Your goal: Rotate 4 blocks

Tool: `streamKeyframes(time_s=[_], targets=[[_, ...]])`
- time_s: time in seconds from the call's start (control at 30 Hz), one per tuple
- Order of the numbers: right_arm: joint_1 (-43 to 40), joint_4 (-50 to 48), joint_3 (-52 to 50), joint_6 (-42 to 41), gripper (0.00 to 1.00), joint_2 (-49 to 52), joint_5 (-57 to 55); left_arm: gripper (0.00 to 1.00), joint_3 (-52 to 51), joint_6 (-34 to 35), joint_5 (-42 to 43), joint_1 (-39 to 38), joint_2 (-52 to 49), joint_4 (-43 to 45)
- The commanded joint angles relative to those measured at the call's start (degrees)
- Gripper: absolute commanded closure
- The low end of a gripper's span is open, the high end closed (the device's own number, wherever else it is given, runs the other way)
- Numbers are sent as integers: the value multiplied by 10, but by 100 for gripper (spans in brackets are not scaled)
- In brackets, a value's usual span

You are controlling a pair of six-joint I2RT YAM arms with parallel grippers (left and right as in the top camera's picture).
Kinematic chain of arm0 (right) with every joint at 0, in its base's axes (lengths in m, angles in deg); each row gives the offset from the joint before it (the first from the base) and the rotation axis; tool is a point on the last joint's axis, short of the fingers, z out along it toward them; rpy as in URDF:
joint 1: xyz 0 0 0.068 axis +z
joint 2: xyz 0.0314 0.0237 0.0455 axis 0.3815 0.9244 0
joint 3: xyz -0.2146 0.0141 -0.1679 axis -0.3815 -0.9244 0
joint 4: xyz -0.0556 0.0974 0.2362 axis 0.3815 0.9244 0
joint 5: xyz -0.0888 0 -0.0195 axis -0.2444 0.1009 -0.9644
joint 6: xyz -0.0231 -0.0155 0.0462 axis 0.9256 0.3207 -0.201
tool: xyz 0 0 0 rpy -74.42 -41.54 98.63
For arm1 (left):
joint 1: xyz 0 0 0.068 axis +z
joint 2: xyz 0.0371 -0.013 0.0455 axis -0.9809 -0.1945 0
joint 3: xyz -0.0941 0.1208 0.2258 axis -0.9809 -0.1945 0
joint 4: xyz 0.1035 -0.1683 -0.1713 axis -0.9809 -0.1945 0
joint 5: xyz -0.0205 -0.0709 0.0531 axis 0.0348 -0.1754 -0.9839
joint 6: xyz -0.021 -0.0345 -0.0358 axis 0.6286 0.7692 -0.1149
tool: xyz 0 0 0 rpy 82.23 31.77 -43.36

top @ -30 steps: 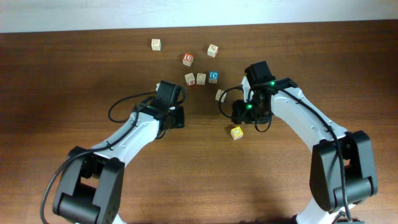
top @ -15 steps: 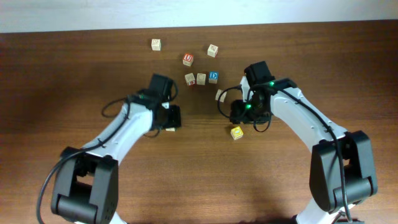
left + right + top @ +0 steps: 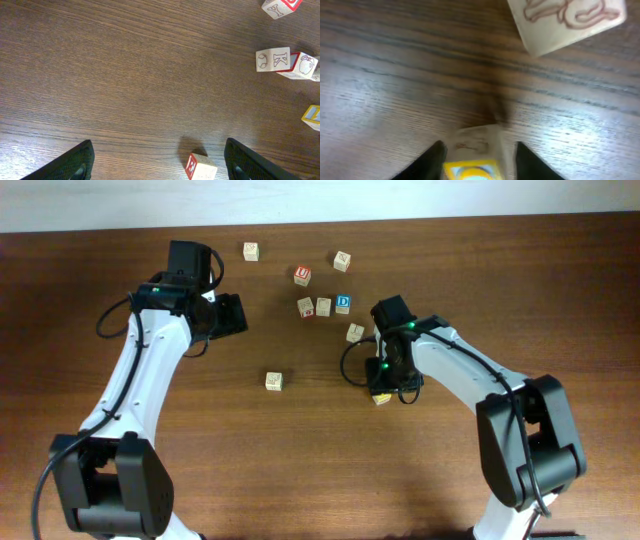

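Several pale wooden blocks lie on the table. One with a red "E" side sits alone at the middle. My left gripper hangs open up and left of it, holding nothing. In the left wrist view the block shows between the wide-spread fingers, touching neither. The yellow-faced block lies on the wood with my right gripper over it. Its fingers flank the block closely, with a thin gap on the right side. A block with a brown drawing lies just beyond.
At the back are the red "U" cube, the blue "D" cube, two touching pale cubes, and single cubes. Bare wood stretches along the front.
My left gripper has opened, left the "E" block at the middle and swung up to the back left. My right gripper has dropped over the yellow-faced block, its fingers narrowing.
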Motion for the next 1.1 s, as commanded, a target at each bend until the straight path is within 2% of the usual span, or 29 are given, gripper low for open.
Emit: streamKeyframes(time_s=[0.0,0.13,0.2,0.27,0.4,0.57,0.8,0.83,0.87,0.9,0.93,1.0,1.07], targets=[[2,3,-5,6,67,4,5,18,6,-8,-6,3,2,-1],[2,34,32,2,76,4,36,18,6,-7,-6,3,2,-2],[3,19,73,-68,82,4,82,18,6,-7,-7,3,2,-5],[19,-45,74,-140,82,5,93,18,6,-7,-6,3,2,-5],[82,-127,74,-214,81,10,50,18,6,-7,-6,3,2,-7],[156,-166,74,-314,80,50,-26,18,6,-7,-6,3,2,-20],[170,-180,74,-342,80,73,-25,18,6,-7,-6,3,2,-26],[170,-183,74,-342,77,74,-25,18,6,-7,-6,3,2,-26],[170,-190,74,-342,54,76,-25,18,6,-7,-6,3,2,-26],[170,-195,74,-341,48,76,-23,18,6,-7,-6,3,2,-26],[170,-196,76,-339,47,75,-19,18,6,-7,-6,3,2,-26],[159,-180,106,-269,44,71,21,18,6,-7,-6,3,2,-26],[143,-111,156,-228,43,64,17,14,6,-7,-7,3,2,-26]])
